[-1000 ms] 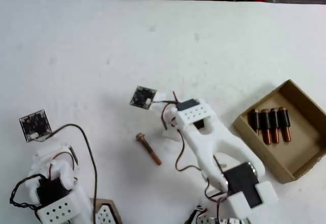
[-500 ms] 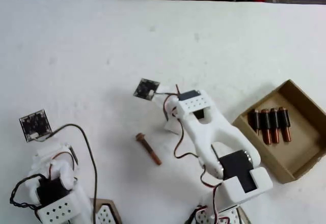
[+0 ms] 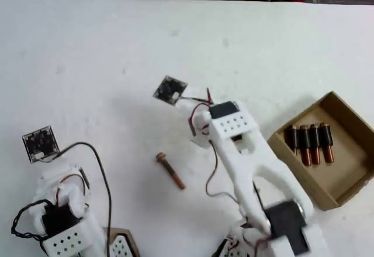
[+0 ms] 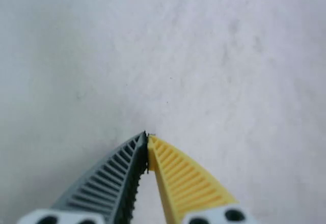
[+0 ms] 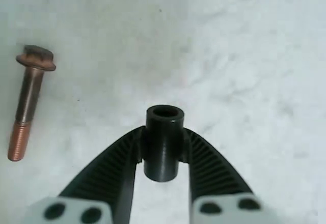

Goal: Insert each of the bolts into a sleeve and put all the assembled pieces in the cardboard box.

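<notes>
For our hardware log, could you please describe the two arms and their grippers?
The left arm and right arm are white with black servos and red and black cables. The left gripper has one grey and one yellow ribbed finger; the right gripper has black ribbed fingers.

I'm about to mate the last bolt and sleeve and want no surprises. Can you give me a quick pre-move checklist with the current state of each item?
1. Grip on the sleeve by the right gripper: ok, clamped, bore end unobstructed.
2. Access to the bolt: ok, lying free on the table, apart from the sleeve.
3. Readiness of the left gripper to pick the bolt: not ok, shut and empty.
4. Room in the cardboard box: ok, bare floor beside the four assembled pieces.
5. Thread condition: cannot tell.
</notes>
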`<state>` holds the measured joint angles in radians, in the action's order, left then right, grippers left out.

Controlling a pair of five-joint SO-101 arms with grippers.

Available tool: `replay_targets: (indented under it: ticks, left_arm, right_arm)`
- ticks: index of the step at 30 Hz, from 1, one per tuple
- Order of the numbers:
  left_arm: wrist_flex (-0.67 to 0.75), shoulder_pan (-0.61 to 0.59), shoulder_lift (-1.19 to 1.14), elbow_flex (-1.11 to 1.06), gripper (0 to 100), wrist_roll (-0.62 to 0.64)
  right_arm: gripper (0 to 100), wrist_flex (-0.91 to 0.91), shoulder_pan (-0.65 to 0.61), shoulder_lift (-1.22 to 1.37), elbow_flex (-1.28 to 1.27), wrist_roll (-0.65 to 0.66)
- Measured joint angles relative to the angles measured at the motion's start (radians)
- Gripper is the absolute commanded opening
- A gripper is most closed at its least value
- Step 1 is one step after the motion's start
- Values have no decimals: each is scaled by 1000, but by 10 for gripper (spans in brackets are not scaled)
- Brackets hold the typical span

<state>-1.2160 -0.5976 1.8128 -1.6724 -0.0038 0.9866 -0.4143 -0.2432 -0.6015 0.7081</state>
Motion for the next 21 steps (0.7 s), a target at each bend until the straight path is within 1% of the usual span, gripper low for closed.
replay_targets:
  ticks: [2,3,5,7,13,16,21]
  left_arm:
    - [0,23,0,-15,23,0]
    - [0,52,0,-23,23,-14]
    - [0,74,2,-23,23,-46]
    - [0,83,2,-23,23,-68]
    - [0,87,2,-23,23,-72]
    - [0,87,2,-23,23,-72]
    - [0,87,2,-23,23,-72]
  right_arm:
    - [19,32,-12,-92,-2,-40]
    - [19,48,-18,-135,-2,-66]
    - [19,68,-32,-226,-2,-123]
    - [19,84,-43,-311,-2,-176]
    - [19,114,-49,-525,-8,-315]
    - [19,114,-54,-609,-60,-342]
    - [19,114,-61,-760,-160,-347]
